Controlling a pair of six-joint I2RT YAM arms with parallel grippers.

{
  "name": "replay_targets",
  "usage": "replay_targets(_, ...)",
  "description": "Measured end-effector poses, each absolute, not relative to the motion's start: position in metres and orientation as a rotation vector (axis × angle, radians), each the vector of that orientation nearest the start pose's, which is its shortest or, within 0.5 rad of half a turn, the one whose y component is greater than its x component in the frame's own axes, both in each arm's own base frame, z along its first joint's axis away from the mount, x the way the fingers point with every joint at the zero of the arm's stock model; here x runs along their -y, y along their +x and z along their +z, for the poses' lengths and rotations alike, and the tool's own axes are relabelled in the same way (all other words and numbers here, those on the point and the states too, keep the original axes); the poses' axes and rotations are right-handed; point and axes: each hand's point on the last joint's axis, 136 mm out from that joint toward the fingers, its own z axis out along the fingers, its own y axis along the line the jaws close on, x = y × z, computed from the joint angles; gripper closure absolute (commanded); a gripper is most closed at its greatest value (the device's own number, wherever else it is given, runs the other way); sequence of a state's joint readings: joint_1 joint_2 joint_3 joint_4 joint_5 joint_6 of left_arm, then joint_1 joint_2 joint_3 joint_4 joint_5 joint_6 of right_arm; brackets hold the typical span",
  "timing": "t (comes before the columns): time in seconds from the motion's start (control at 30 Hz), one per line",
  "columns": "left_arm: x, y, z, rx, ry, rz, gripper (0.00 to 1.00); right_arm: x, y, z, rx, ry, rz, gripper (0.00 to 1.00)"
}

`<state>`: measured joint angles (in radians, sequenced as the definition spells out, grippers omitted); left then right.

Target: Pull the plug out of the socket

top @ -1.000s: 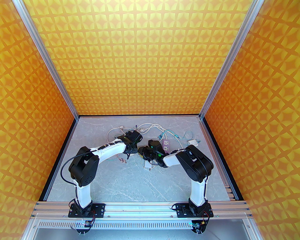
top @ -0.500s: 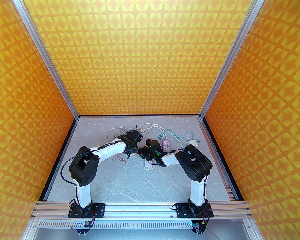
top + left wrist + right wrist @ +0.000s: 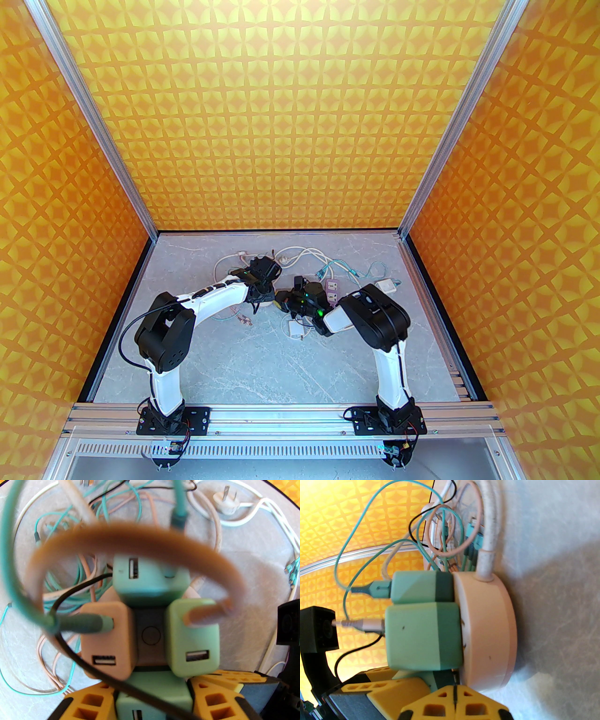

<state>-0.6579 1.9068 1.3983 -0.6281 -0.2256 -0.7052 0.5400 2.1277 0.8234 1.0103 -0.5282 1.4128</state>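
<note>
The round pink socket point(image 3: 487, 630) lies on the grey table point(image 3: 281, 365) between the two arms, crowded with chargers point(image 3: 194, 637) and a tangle of cables point(image 3: 7, 569). The left claw point(image 3: 152, 687) is clamped on the nearest green plug point(image 3: 154, 702), a yellow finger on each side; that plug sits in the socket. The right claw point(image 3: 454, 688) is closed, tips pressed together, right beside the socket's rim

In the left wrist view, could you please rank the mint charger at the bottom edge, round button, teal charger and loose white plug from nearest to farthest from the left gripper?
1. Mint charger, held in the left gripper, bottom centre.
2. Round button, middle of the socket.
3. Teal charger, beyond the button.
4. Loose white plug, on the table, top right.
</note>
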Motion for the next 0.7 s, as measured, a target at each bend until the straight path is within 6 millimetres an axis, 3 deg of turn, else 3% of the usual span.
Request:
replay_targets(0.53,0.243,0.379,0.078,-2.684,-0.115,-0.107,0.79,-0.332,0.381,0.042,-2.348,0.46,1.564,1.0)
replay_targets(0.7,0.257,0.384,0.103,-2.658,-0.076,-0.147,0.79,-0.332,0.385,0.041,-2.356,0.445,1.531,1.0)
